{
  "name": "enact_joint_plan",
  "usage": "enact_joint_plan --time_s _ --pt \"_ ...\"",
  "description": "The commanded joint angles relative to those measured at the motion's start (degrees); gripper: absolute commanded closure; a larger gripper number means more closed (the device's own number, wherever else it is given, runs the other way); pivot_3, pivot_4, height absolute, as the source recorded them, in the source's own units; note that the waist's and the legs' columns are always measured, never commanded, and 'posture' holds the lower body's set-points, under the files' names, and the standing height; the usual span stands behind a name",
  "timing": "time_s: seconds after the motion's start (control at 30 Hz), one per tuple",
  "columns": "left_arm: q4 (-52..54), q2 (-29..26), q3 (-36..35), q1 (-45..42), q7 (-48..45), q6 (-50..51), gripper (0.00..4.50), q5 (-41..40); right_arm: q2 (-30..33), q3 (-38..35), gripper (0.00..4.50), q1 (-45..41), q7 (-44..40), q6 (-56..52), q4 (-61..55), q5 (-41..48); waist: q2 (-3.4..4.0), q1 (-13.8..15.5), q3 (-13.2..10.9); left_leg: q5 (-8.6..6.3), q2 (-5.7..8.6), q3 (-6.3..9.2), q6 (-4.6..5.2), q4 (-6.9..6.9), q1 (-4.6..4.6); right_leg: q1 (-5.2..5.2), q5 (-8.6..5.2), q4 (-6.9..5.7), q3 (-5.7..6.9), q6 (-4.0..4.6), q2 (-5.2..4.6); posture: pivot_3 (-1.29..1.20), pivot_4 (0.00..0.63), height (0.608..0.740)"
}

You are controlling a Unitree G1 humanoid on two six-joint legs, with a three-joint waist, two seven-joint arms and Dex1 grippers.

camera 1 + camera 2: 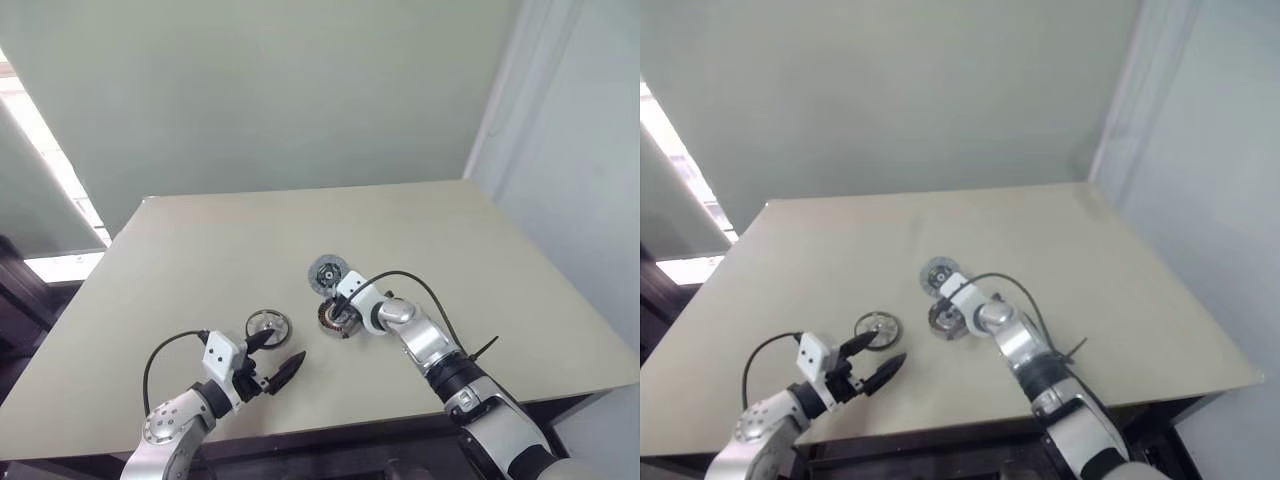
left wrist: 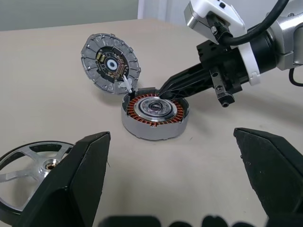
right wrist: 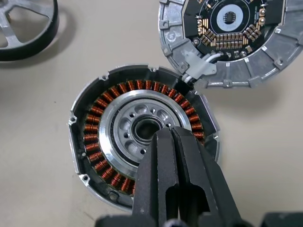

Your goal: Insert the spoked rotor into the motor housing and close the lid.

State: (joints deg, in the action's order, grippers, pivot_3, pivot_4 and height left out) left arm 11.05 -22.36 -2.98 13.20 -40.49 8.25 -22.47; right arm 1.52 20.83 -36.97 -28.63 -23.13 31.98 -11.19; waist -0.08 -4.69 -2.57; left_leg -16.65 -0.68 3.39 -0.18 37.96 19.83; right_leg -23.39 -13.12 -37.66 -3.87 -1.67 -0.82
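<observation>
While the two arms reach over the beige table (image 1: 480, 260), the items lie as follows, from the robot's left to its right.

Left gripper (image 1: 272, 362): low over the near left part of the table, its two black fingers spread wide apart with nothing between them, pointing toward the middle of the tabletop.

Spoked rotor (image 1: 267, 324): flat on the table just ahead of the left gripper's fingertips, apart from them. Its black rim and pale spokes around a small central hub show in the left wrist view (image 2: 28, 165). It sits to the left of the housing, near it but not touching.

Motor housing (image 3: 142, 132): squat silver round casing, open top facing up, with a ring of copper-brown windings around a silver inner ring and a dark central bore. It stands near the table's middle.

Lid (image 2: 110, 63): grey-blue disc with a notched rim, tilted up on its edge against the far side of the housing, its inner face with a round circuit board showing. A short white wire link joins it to the housing rim.

Right gripper (image 3: 173, 142): fingers pressed together, holding nothing, tips resting over the housing's central hub, reaching in from the right.
</observation>
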Motion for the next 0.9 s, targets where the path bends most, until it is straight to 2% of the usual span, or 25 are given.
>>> enact_joint_plan --time_s 0.03,0.5,0.9 --pt "1.95 -0.02 -0.06 -0.77 -0.11 -1.03 0.0 -0.02 -0.79 -1.0 4.47 -1.37 0.14 1.56 -2.36 1.09 0.0 0.0 0.0 0.0 0.0 0.0 0.0 0.0 0.0 0.0 0.0 0.0 0.0 0.0 0.0 0.0 0.0 0.74" --pt "2.38 -0.09 -0.37 -0.19 0.04 -1.04 0.0 -0.06 1.06 1.46 4.47 -1.32 1.32 1.29 2.94 -2.39 0.0 0.02 0.0 0.0 0.0 0.0 0.0 0.0 0.0 0.0 0.0 0.0 0.0 0.0 0.0 0.0 0.0 0.74" --pt "1.95 -0.06 -0.35 -0.41 -0.12 -1.23 0.0 -0.04 0.51 0.13 4.47 -1.59 1.55 1.6 1.18 -1.35 0.0 0.06 0.0 0.0 0.01 0.01 0.0 0.03 0.0 0.03 0.0 0.0 0.01 0.0 -0.01 0.0 0.0 0.74"
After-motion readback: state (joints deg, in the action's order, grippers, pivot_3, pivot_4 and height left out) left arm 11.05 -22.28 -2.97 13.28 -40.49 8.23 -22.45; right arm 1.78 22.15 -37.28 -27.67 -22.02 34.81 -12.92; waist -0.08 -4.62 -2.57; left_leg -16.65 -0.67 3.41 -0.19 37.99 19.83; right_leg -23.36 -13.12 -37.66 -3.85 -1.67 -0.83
